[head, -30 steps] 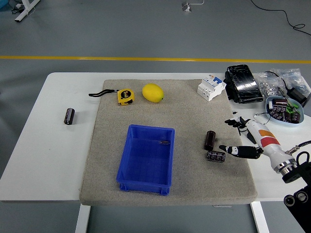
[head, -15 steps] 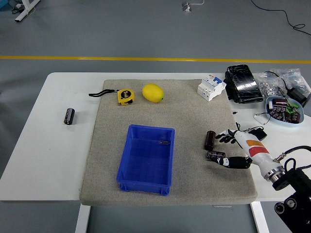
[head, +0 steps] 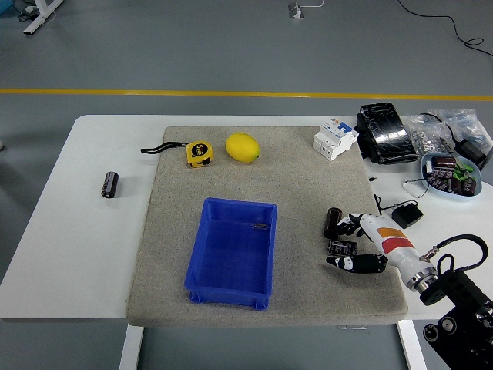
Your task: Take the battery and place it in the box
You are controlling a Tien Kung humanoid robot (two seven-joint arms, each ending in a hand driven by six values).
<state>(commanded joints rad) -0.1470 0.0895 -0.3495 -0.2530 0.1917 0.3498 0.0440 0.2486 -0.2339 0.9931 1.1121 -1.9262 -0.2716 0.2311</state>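
The right hand has slid closer, and its spread fingers now sit around the lying battery, ready to grab it.

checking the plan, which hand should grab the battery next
Right. The right hand is already at the two batteries on the mat's right side, fingers open around the lying one. The left arm is out of view, and the blue box sits close by.
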